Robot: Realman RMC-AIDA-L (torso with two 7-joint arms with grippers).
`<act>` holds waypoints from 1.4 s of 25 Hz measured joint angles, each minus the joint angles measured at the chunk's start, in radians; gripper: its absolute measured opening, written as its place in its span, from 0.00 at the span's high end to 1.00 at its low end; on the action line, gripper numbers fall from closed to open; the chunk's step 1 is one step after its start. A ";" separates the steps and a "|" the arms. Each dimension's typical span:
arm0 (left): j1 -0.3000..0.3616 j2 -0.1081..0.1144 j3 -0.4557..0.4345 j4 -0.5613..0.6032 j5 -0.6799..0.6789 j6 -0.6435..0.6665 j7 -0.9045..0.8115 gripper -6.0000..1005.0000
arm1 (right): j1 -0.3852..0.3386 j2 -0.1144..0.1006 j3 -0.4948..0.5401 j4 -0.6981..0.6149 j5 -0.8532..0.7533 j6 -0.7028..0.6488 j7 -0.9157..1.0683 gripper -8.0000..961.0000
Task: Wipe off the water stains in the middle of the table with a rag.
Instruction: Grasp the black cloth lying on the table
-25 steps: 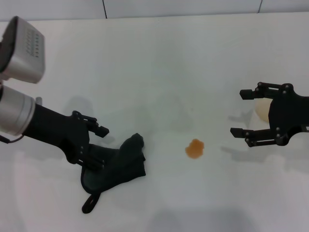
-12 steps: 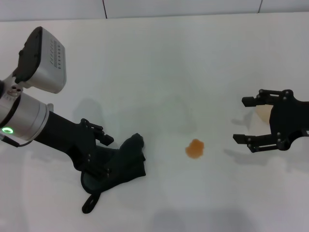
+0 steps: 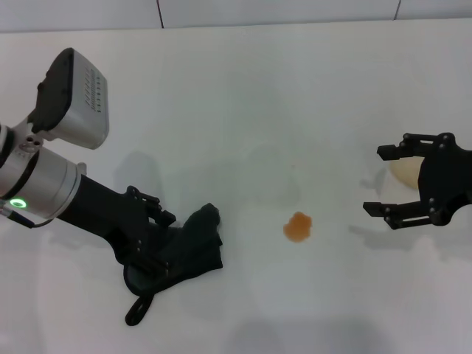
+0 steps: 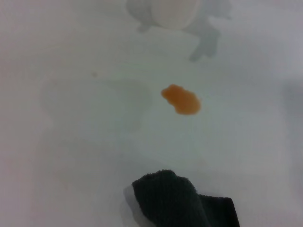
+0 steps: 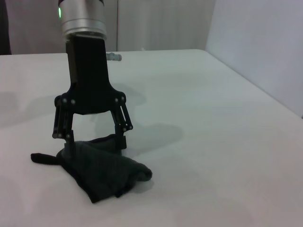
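Rag (image 3: 181,251) lying crumpled on the white table (image 3: 243,96) at roughly seven o'clock in the head view, dark green-black, thick-folded, with a small black loop strap (image 3: 137,310) trailing off its near end. Left gripper (image 3: 151,247) lowered onto the rag's left part, fingers spread to either side of the cloth and tips touching or pressed into the folds; seen from the right wrist camera, the same gripper (image 5: 92,144) standing upright over the rag (image 5: 97,168), jaws wide, not yet pinched together, cloth bunched between and in front of the fingertips. Orange-brown water stain (image 3: 298,226) sitting just right of centre, at about five o'clock from the middle of the head view, small, roughly round with ragged edges, well clear of the rag at its three o'clock side. In the left wrist picture, a corner of the rag (image 4: 182,201) at the near edge, the stain (image 4: 181,99) beyond it, and a pale rounded object (image 4: 173,12) farther off still. Right gripper (image 3: 387,181) hovering at three o'clock near the right edge of the head view, fingers spread apart and holding nothing, with that pale cream rounded object (image 3: 405,170) on the table between and behind them. Grey-white tiled wall (image 3: 280,11) with dark seams along twelve o'clock.
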 joint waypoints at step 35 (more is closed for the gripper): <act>-0.001 -0.005 0.075 -0.016 -0.002 -0.078 -0.014 0.44 | -0.001 0.001 0.000 -0.015 -0.007 0.001 0.016 0.11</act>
